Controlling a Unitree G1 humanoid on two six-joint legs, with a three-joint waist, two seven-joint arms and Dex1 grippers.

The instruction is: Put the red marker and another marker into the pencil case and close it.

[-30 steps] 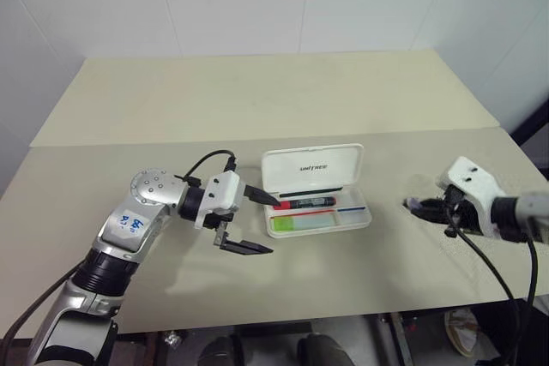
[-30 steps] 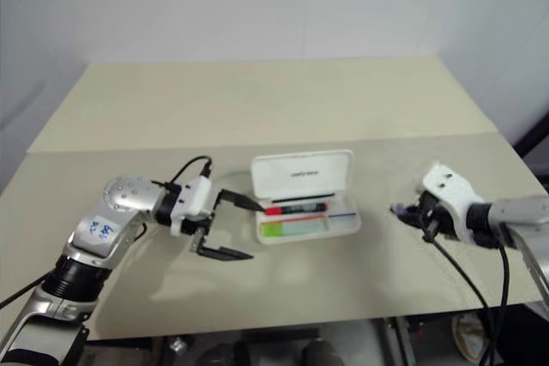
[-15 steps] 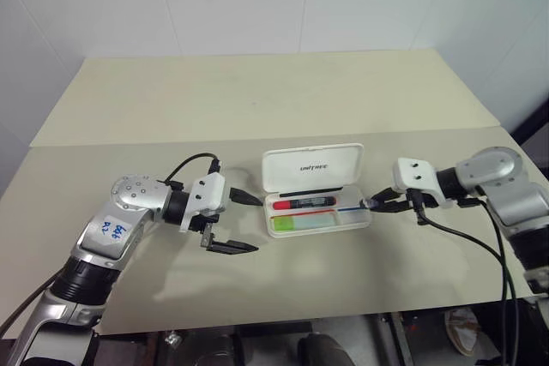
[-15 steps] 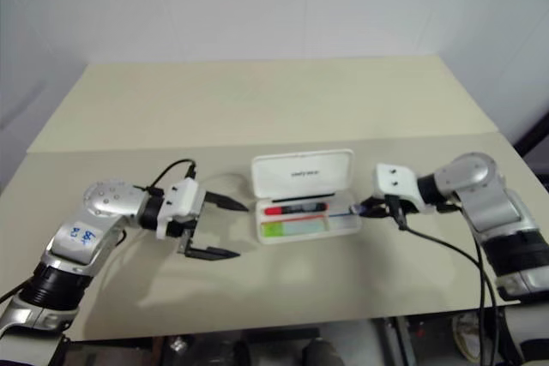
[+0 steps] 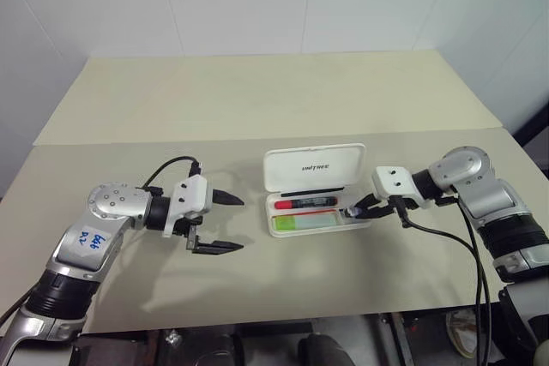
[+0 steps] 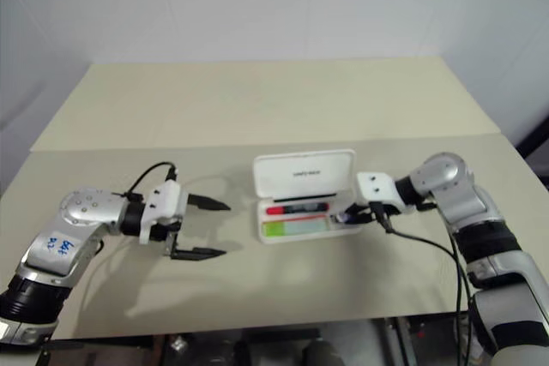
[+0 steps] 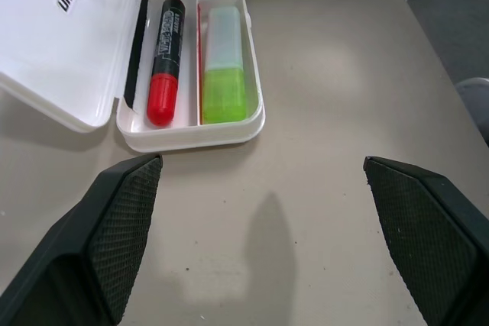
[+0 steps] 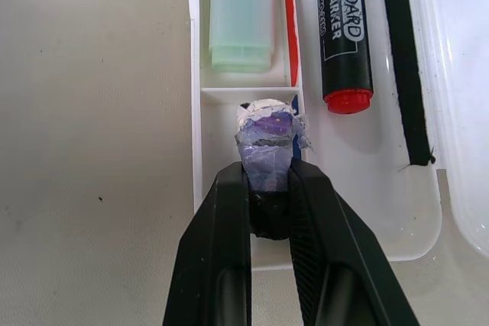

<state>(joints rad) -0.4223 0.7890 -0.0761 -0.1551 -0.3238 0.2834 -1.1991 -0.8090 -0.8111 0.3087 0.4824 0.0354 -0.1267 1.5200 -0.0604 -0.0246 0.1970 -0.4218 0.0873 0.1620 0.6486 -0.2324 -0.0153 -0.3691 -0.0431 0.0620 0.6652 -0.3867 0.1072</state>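
On the beige worktop (image 5: 257, 109) one white pencil case (image 5: 314, 188) is seen lying open, its lid raised on the side away from the robot. Two markers are counted inside it: the red marker (image 5: 304, 204) in the row next to the lid, and the lime-green marker (image 5: 302, 222) in the row beside it, nearer the robot. A small purplish-grey block (image 8: 267, 149) is clamped between the closed fingers of the right gripper (image 8: 267, 181), over the small compartment at the case's right end, just past the end of the green marker. The left gripper (image 5: 225, 223) is held released, with its fingers spread wide and nothing between them, well apart from the case on its left side. Nothing is seen lying between that gripper and the case.
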